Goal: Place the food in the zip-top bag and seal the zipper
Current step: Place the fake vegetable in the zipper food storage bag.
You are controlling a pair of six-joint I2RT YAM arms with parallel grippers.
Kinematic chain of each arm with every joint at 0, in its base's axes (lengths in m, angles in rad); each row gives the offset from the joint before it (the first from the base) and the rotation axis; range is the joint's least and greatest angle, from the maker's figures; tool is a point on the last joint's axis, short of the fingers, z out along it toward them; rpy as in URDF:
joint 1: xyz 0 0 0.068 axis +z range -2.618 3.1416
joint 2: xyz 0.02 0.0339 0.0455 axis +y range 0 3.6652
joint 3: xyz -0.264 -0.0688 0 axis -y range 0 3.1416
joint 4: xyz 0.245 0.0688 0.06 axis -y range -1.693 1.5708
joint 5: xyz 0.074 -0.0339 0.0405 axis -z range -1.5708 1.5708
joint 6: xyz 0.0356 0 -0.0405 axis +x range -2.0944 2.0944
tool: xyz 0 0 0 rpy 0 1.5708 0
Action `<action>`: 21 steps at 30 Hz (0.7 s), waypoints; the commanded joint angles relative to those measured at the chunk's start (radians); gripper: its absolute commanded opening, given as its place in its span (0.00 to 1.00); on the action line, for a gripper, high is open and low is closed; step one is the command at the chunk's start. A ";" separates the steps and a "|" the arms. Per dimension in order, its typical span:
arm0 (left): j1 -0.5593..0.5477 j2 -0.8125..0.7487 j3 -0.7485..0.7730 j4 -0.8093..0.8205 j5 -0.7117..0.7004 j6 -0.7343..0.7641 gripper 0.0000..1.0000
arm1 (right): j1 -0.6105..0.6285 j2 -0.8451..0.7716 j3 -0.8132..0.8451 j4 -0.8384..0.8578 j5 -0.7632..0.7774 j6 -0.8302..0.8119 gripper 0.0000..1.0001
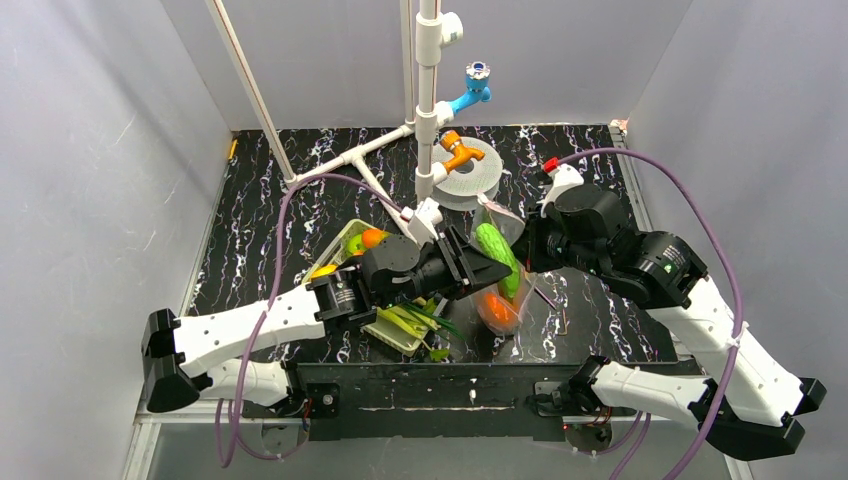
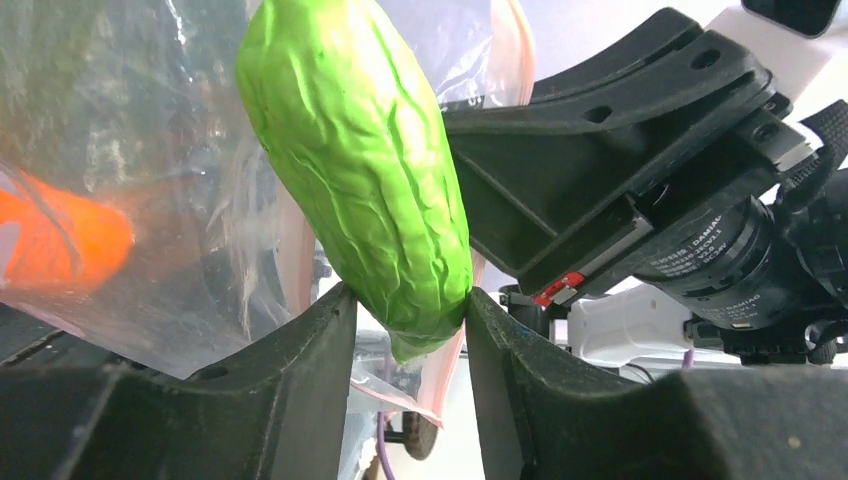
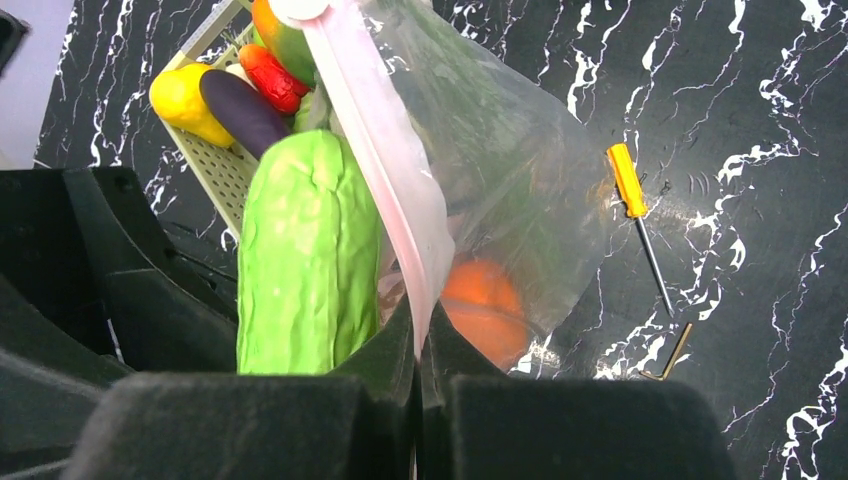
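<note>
Orange (image 3: pixel 485 305) bagged; your left claw (image 2: pixel 405 310) holds the cucumber (image 2: pixel 360 170) at the bag (image 3: pixel 520 180), right claw (image 3: pixel 418 340) pinches the unsealed zipper (image 3: pixel 370 150).

The cucumber (image 1: pixel 497 257) is hanging at the mouth of the bag (image 1: pixel 503 305), just beside the zipper (image 3: pixel 375 160). A round fruit (image 3: pixel 485 305) is lying inside, at the bottom. The basket (image 3: pixel 225 175) is standing left of the bag on the surface (image 1: pixel 300 200), and the screwdriver (image 3: pixel 627 180) is lying to its right.
</note>
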 commanded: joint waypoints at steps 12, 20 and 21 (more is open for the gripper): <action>-0.053 0.124 0.318 -0.480 -0.102 0.313 0.06 | 0.005 -0.006 0.001 0.075 -0.023 0.004 0.01; -0.075 0.156 0.365 -0.559 -0.195 0.345 0.23 | 0.005 -0.004 0.004 0.077 -0.023 0.005 0.01; -0.078 0.155 0.367 -0.561 -0.199 0.349 0.28 | 0.006 -0.002 0.003 0.077 -0.023 0.006 0.01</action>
